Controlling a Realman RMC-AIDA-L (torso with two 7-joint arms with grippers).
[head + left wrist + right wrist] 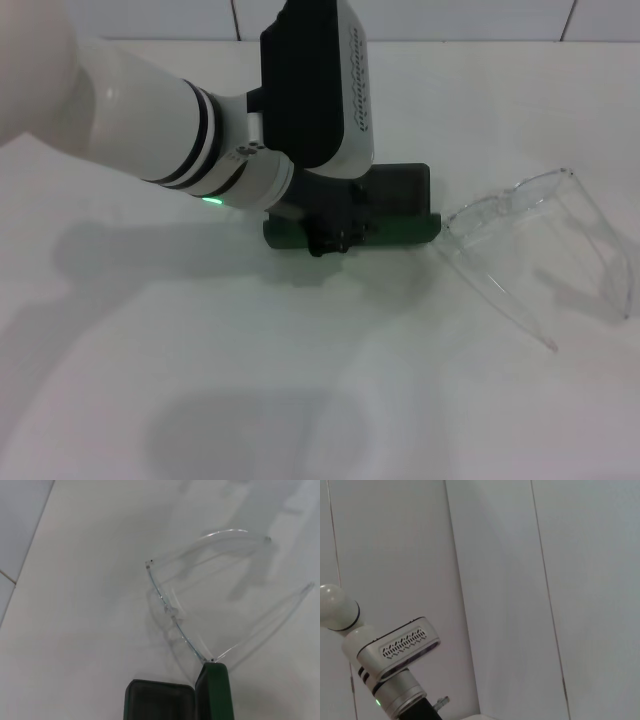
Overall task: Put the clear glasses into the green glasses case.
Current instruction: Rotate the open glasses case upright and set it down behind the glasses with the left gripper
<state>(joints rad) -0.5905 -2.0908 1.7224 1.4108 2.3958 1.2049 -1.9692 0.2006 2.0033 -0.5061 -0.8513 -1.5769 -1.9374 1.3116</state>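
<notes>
Here one green glasses case (pixel 400 212) and one clear glasses (pixel 535 250) lie touching on the counter (pixel 300 380); the left pincer (pixel 335 238) covers the case, grip untellable, though the left wrist view shows its open lining.

clear glasses (pixel 530 245): showing colourless, transparent
green glasses case (pixel 400 228): showing dark green, grey-green lining
table (pixel 300 380): showing plain white

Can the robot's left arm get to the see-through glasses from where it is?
Probably yes. The left gripper sits over the green glasses case, and the clear glasses lie on the table right beside the case with nothing between them.
</notes>
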